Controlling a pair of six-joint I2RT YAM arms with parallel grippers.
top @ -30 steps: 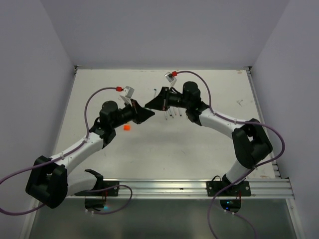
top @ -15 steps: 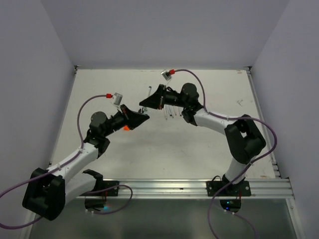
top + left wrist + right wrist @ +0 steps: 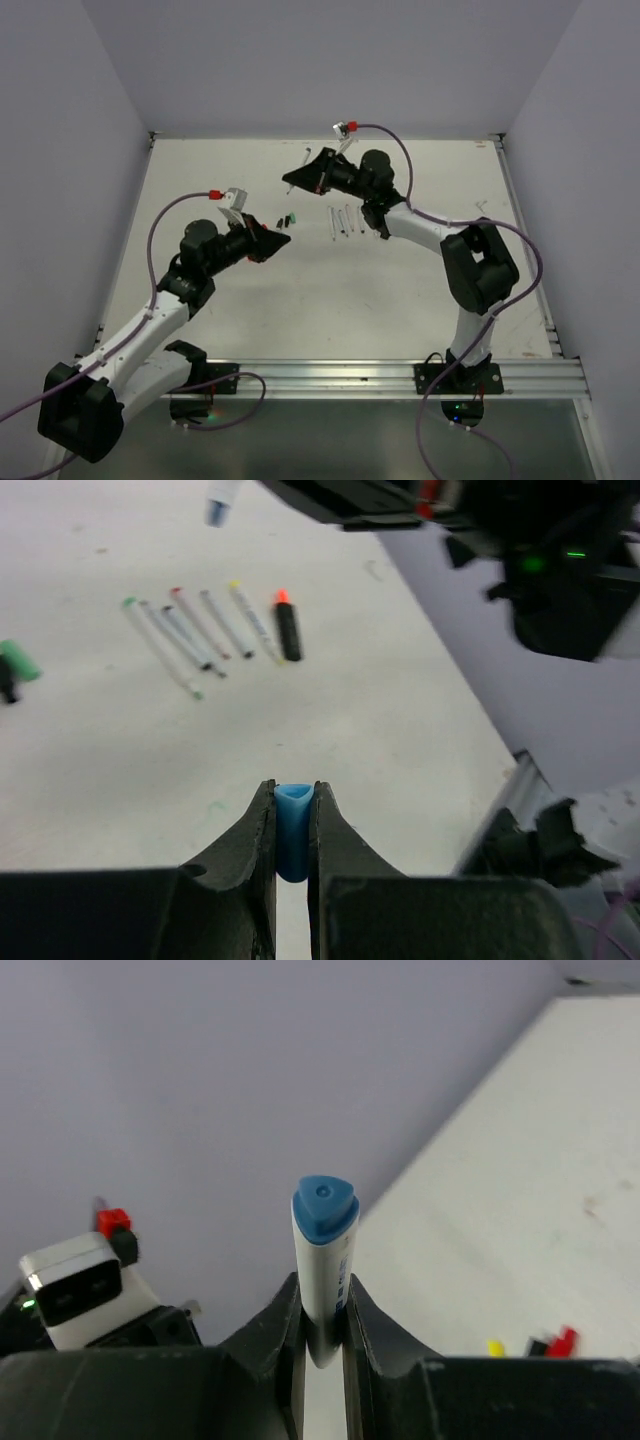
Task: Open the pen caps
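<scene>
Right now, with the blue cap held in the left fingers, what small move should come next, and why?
Probably lower the left fingers and release the blue cap on the table near the green cap. It is off the pen, which the right fingers hold apart from it, so nothing remains to pull.

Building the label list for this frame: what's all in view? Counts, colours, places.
blue cap: 1, blue, pinched in the left tool
held pen: 1, white with a blue end, in the right tool
loose pens: about 5, thin white with coloured tips, in a row on the table
black stub: 1, black with an orange tip, at the end of that row
green cap: 1, green, apart from the row
black cap: 1, black, beside the green cap
small caps: 3, yellow, black and red, clustered on the table
table: 1, white
cables: 2, purple, one per arm
left tool: shut
right tool: shut
</scene>
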